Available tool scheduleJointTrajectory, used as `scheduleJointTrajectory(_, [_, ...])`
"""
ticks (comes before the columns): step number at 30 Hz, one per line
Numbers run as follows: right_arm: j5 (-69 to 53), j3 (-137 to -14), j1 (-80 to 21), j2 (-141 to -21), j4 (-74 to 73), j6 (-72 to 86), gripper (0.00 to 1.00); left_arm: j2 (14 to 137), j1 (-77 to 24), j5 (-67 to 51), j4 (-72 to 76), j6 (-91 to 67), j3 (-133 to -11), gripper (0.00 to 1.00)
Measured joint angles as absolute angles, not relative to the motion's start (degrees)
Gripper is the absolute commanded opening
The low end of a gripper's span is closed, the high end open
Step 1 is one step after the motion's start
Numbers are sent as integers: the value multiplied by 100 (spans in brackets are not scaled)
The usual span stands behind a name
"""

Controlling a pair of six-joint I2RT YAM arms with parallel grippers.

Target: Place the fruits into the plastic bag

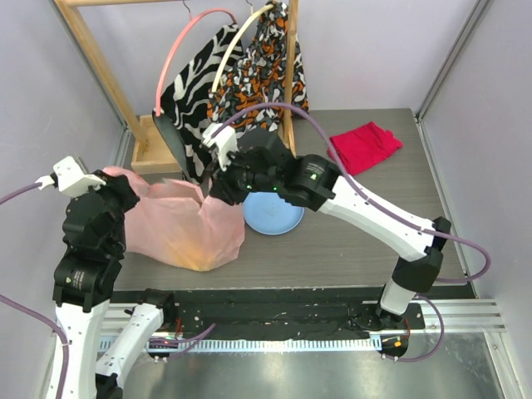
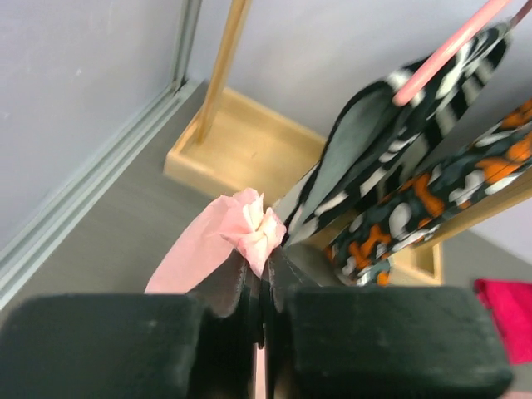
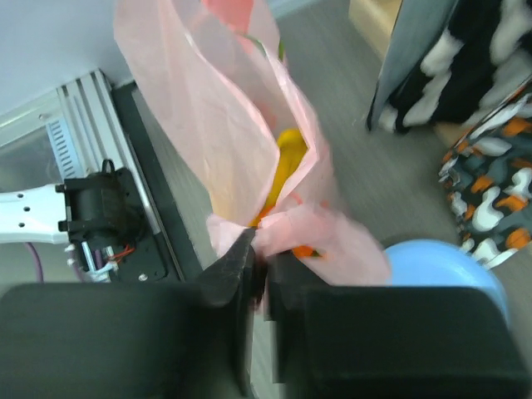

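Pinching a bunched corner of the plastic bag (image 2: 249,229), the left hand (image 2: 263,270) is holding the film between its fingers. The right hand (image 3: 262,262) is clamping another edge of the bag. Yellow bananas (image 3: 287,162) are lying inside, just ahead of its fingertips, and a blue plate (image 3: 449,270) is sitting to its right.

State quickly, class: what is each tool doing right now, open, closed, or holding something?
Left tool: closed, pinching a bunched bit of the plastic bag.
Right tool: closed, gripping the plastic bag's edge.
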State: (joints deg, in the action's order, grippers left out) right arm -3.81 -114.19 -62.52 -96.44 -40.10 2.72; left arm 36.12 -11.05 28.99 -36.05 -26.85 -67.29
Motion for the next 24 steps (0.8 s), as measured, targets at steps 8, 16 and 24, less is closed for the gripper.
scheduleJointTrajectory(8, [-388,-10903,-6252,-9765,-3955,176,100,3518,-1105,2871,-4160,-2971,-6707,100])
scheduleJointTrajectory(16, [-106,-9780,-5553,-8493,-3017,666,100,3297,-1105,2888,-4333,-2899,-6794,100])
scheduleJointTrajectory(24, [1391,-7570,-3745,-6440,-2141,1234,100,3286,-1105,3251,-4595,-2707,-7417,100])
